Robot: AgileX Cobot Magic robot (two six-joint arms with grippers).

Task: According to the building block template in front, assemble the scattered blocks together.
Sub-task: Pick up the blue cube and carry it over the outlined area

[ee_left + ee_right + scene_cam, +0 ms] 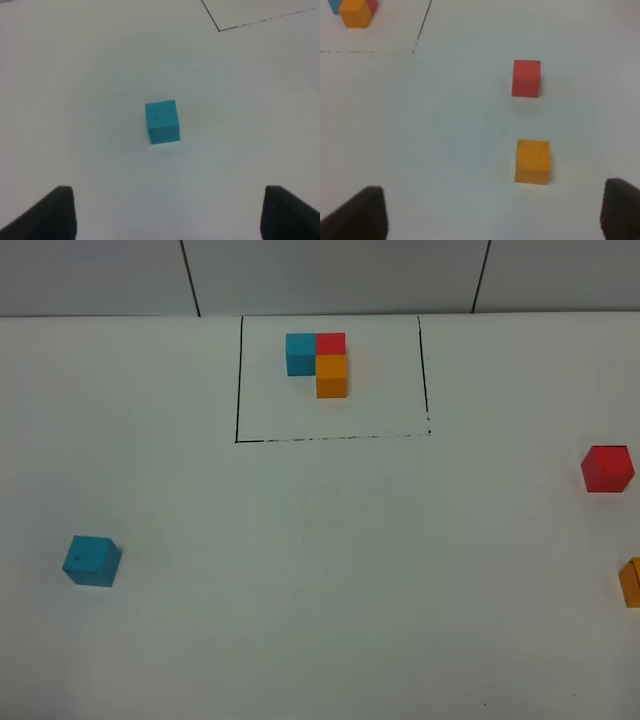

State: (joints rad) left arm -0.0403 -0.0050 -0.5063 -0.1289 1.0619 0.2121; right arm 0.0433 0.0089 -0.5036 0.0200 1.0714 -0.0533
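The template (318,364) is a blue, red and orange cube cluster inside a thin black outline (238,380) at the back of the white table. Three scattered blocks lie apart: a teal-blue cube (92,560) at the front left, a red cube (607,468) at the right edge, and an orange cube (631,582) cut off by the right border. In the left wrist view my left gripper (167,212) stands open, short of the blue cube (162,121). My right gripper (495,212) is open too, with the orange cube (533,161) and the red cube (526,78) ahead of it.
A grey panelled wall (330,275) runs behind the table's far edge. The outline's corner (218,30) shows in the left wrist view, and part of the template (354,11) shows in the right wrist view. Neither arm appears in the high view.
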